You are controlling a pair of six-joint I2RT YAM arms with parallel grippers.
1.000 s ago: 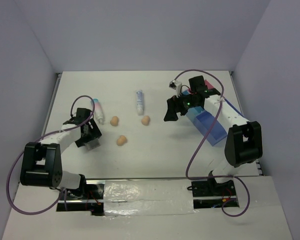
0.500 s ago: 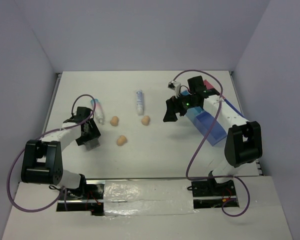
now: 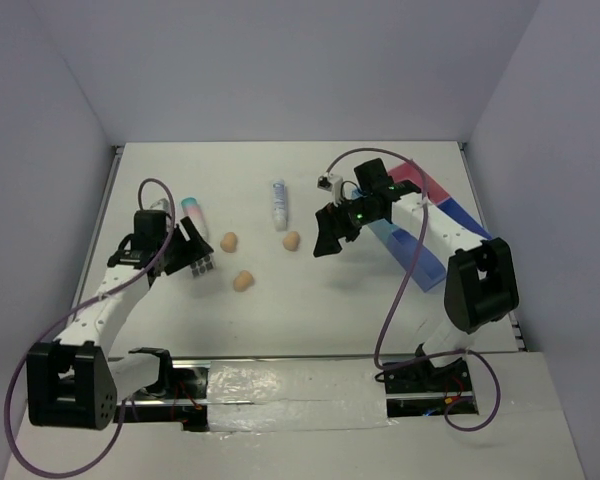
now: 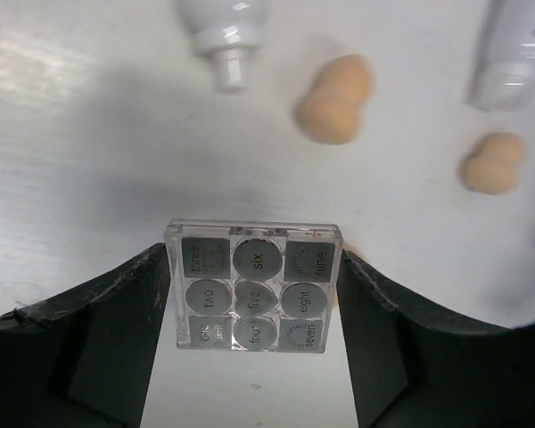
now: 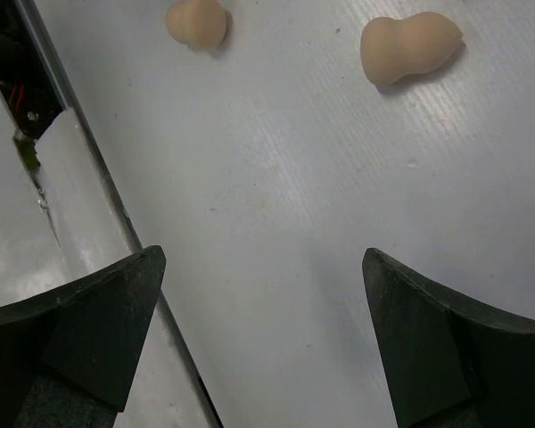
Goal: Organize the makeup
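Observation:
My left gripper (image 4: pixel 254 299) is shut on a clear square eyeshadow palette (image 4: pixel 254 290) with grey pans, held by its two side edges above the table; from above, the palette (image 3: pixel 202 266) sticks out of the left gripper (image 3: pixel 192 260). A pink-white tube (image 3: pixel 192 217) lies just beyond it, and its white end (image 4: pixel 229 53) shows in the left wrist view. Three peach sponges (image 3: pixel 229 241) (image 3: pixel 291 240) (image 3: pixel 243 281) lie mid-table. A white tube (image 3: pixel 278 204) lies farther back. My right gripper (image 3: pixel 326 243) (image 5: pixel 263 343) hangs open and empty, with two sponges (image 5: pixel 196 22) (image 5: pixel 410 46) ahead of it.
A blue and pink divided tray (image 3: pixel 420 255) lies at the right, partly under the right arm. White walls close off the table at the back and both sides. A taped strip (image 3: pixel 290 385) runs along the near edge between the arm bases.
The left arm has swung up and back from the table with the palette in its jaws. The right gripper has shifted a little to the left, still open.

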